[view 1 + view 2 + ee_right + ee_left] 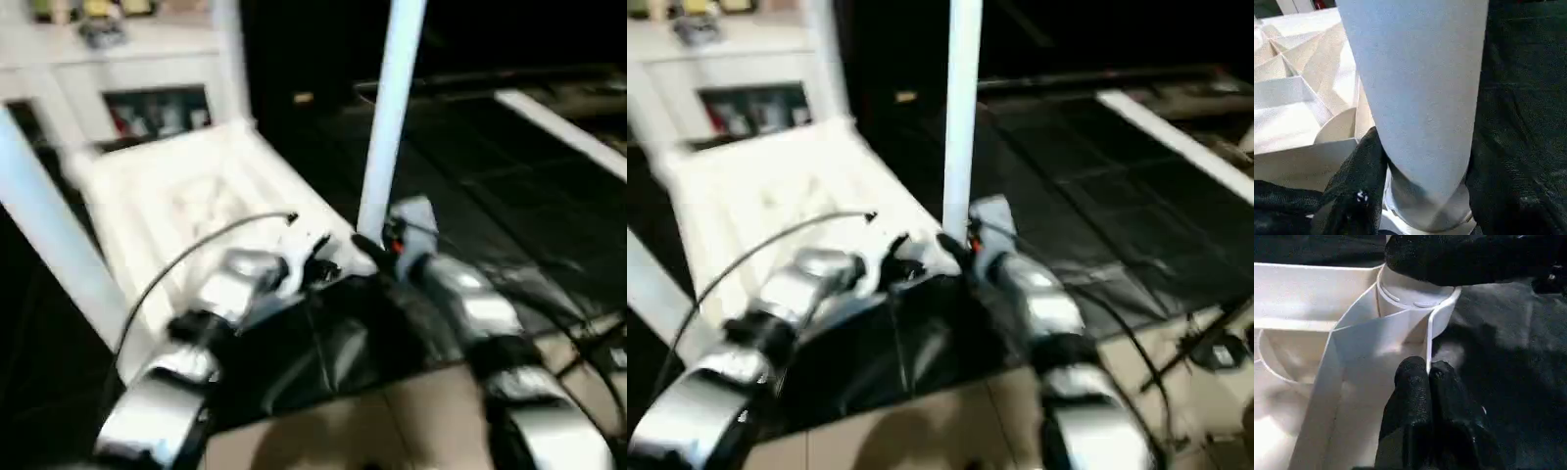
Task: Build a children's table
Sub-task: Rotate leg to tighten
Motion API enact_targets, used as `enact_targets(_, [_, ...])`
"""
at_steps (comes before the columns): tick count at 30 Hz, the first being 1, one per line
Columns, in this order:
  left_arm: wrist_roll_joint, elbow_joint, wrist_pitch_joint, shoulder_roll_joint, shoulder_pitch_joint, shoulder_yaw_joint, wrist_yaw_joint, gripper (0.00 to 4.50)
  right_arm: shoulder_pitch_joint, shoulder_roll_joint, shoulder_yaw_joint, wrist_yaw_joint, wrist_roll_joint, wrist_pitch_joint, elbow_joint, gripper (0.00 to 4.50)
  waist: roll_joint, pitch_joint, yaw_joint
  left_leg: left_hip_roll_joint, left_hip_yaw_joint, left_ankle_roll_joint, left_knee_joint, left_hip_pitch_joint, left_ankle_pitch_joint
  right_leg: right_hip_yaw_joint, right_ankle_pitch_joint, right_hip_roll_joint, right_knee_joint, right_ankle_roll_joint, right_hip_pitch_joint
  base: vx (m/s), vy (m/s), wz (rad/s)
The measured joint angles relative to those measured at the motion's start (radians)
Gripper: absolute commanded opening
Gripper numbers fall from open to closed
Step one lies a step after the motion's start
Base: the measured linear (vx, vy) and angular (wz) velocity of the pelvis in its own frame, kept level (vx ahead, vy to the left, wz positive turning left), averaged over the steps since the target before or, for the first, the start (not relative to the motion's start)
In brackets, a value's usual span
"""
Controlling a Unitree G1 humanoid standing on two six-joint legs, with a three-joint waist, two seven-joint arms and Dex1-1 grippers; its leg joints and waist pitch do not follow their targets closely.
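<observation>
Right gripper point(1415, 196) clasping upright leg point(390, 117) seated in near-right corner socket point(1415, 298) of upturned tabletop point(186, 206). Left gripper point(1429, 377) shut, fingertips pinching tabletop rim beside socket. Black mat point(509, 196) underneath; white cabinet point(127, 69) far left.

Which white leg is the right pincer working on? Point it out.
The upright leg standing in the tabletop corner socket nearest the robot, with the right pincer around its base. The other leg stands at the left edge, away from both pincers.

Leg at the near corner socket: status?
Right gripper clamps upright leg at tabletop corner socket. Left gripper shut, pinching rim.
</observation>
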Motion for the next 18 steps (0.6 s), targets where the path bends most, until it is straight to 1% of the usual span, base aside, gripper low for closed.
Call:
enact_targets(1, [0.002, 0.001, -0.008, 0.006, -0.001, 0.001, -0.002, 0.00, -0.006, 0.011, -0.005, -0.002, 0.000, -0.001, -0.002, 2.69, 0.021, -0.001, 0.001, 0.007, -0.010, 0.014, 0.010, -0.011, -0.029, -0.047, 0.001, -0.008, -0.027, 0.001, 0.007, 0.021, 0.009, -0.23])
enact_targets(2, [0.013, 0.005, -0.016, 0.011, -0.009, 0.000, 0.000, 0.00, -0.005, 0.026, -0.009, -0.002, 0.002, -0.004, -0.011, 2.72, 0.056, -0.003, -0.001, 0.031, -0.028, 0.016, 0.006, -0.028, -0.047, -0.106, -0.007, -0.018, -0.055, 0.011, 0.036, 0.244, 0.154, -0.50])
enact_targets(3, [0.020, 0.012, -0.017, 0.015, -0.026, -0.004, 0.000, 0.00, 0.000, 0.030, -0.014, -0.002, 0.004, -0.012, -0.017, 2.72, 0.051, 0.003, 0.009, 0.027, -0.040, -0.002, 0.008, -0.037, -0.044, -0.066, -0.052, -0.021, 0.028, 0.013, 0.029, 0.382, 0.105, -0.33])
enact_targets(4, [0.021, 0.012, -0.025, 0.008, -0.029, -0.010, 0.004, 0.00, 0.009, 0.028, -0.023, -0.002, 0.004, -0.018, -0.017, 2.76, 0.028, -0.003, 0.011, 0.021, -0.019, -0.014, 0.013, -0.029, -0.037, 0.008, -0.068, -0.031, 0.091, 0.031, 0.038, 0.372, 0.078, -0.09])
enact_targets(5, [0.022, 0.012, -0.039, 0.010, -0.026, -0.008, 0.004, 0.00, 0.007, 0.031, -0.025, -0.002, 0.005, -0.024, -0.016, 2.87, 0.012, -0.003, 0.012, 0.004, -0.022, -0.015, 0.007, -0.023, -0.036, 0.032, -0.082, -0.030, 0.101, 0.029, 0.029, 0.104, -0.033, 0.03])
enact_targets(6, [0.026, 0.013, -0.043, 0.012, -0.026, -0.011, -0.002, 0.00, 0.013, 0.031, -0.026, 0.000, 0.008, -0.031, -0.017, 3.03, 0.015, -0.007, 0.026, -0.016, -0.031, -0.016, -0.004, -0.029, -0.035, 0.036, -0.087, -0.030, 0.096, 0.033, 0.027, 0.000, 0.000, 0.00])
enact_targets(7, [0.032, 0.014, -0.054, 0.013, -0.026, -0.016, -0.011, 0.00, 0.020, 0.028, -0.026, 0.003, 0.012, -0.044, -0.018, 3.16, 0.015, -0.015, 0.039, -0.020, -0.031, -0.013, -0.017, -0.032, -0.031, 0.040, -0.086, -0.030, 0.091, 0.032, 0.020, 0.000, 0.000, 0.00])
enact_targets(8, [0.034, 0.014, -0.071, 0.014, -0.028, -0.023, -0.023, 0.00, 0.028, 0.022, -0.026, 0.012, 0.013, -0.057, -0.021, 3.16, 0.016, -0.018, 0.047, -0.017, -0.031, -0.009, -0.025, -0.037, -0.007, 0.040, -0.083, -0.025, 0.091, 0.027, 0.015, 0.000, 0.000, 0.00])
enact_targets(9, [0.034, 0.012, -0.082, 0.014, -0.028, -0.027, -0.033, 0.00, 0.030, 0.017, -0.026, 0.016, 0.013, -0.063, -0.022, 3.22, 0.019, -0.020, 0.055, -0.012, -0.032, -0.009, -0.027, -0.042, 0.030, 0.042, -0.080, -0.018, 0.096, 0.020, 0.007, 0.000, 0.000, 0.00])
enact_targets(10, [0.034, 0.012, -0.098, 0.019, -0.029, -0.032, -0.047, 0.00, 0.034, 0.016, -0.025, 0.022, 0.013, -0.070, -0.030, 3.33, 0.019, -0.021, 0.060, -0.005, -0.034, -0.011, -0.021, -0.050, 0.037, 0.042, -0.079, -0.011, 0.095, 0.017, 0.003, 0.000, 0.000, 0.00])
enact_targets(12, [0.034, 0.013, -0.117, 0.032, -0.032, -0.035, -0.066, 0.00, 0.059, -0.002, -0.018, 0.059, 0.014, -0.077, -0.068, 3.56, 0.016, -0.021, 0.068, -0.006, -0.030, -0.010, -0.021, -0.057, 0.037, 0.046, -0.076, -0.011, 0.093, 0.016, -0.004, 0.000, 0.000, 0.00])
enact_targets(13, [0.033, 0.011, -0.129, 0.042, -0.032, -0.042, -0.086, 0.00, 0.095, -0.026, -0.009, 0.111, 0.024, -0.078, -0.114, 3.56, 0.015, -0.021, 0.075, -0.007, -0.029, -0.009, -0.021, -0.059, 0.036, 0.051, -0.074, -0.011, 0.091, 0.016, -0.007, 0.000, 0.000, 0.00])
enact_targets(14, [0.034, 0.010, -0.137, 0.049, -0.032, -0.050, -0.104, 0.00, 0.128, -0.044, -0.005, 0.152, 0.037, -0.077, -0.155, 3.78, 0.014, -0.021, 0.082, -0.008, -0.027, -0.007, -0.021, -0.059, 0.035, 0.055, -0.073, -0.011, 0.090, 0.016, -0.008, 0.000, 0.000, 0.00])
enact_targets(15, [0.033, 0.010, -0.144, 0.059, -0.030, -0.054, -0.122, 0.00, 0.156, -0.061, -0.001, 0.193, 0.047, -0.077, -0.186, 3.78, 0.014, -0.021, 0.085, -0.010, -0.025, -0.005, -0.020, -0.058, 0.034, 0.059, -0.072, -0.011, 0.089, 0.016, -0.008, 0.000, 0.000, 0.00])
enact_targets(16, [0.033, 0.010, -0.154, 0.072, -0.027, -0.054, -0.134, 0.00, 0.181, -0.073, 0.003, 0.231, 0.053, -0.074, -0.212, 3.90, 0.013, -0.020, 0.087, -0.011, -0.023, -0.005, -0.020, -0.058, 0.034, 0.063, -0.071, -0.011, 0.089, 0.017, -0.008, 0.000, 0.000, 0.00])
enact_targets(18, [0.035, -0.010, -0.157, 0.091, -0.016, -0.056, -0.150, 0.00, 0.219, -0.097, 0.004, 0.293, 0.093, -0.032, -0.270, 3.97, 0.013, -0.020, 0.087, -0.011, -0.020, -0.005, -0.020, -0.057, 0.034, 0.065, -0.067, -0.011, 0.086, 0.015, -0.008, 0.000, 0.000, 0.00])
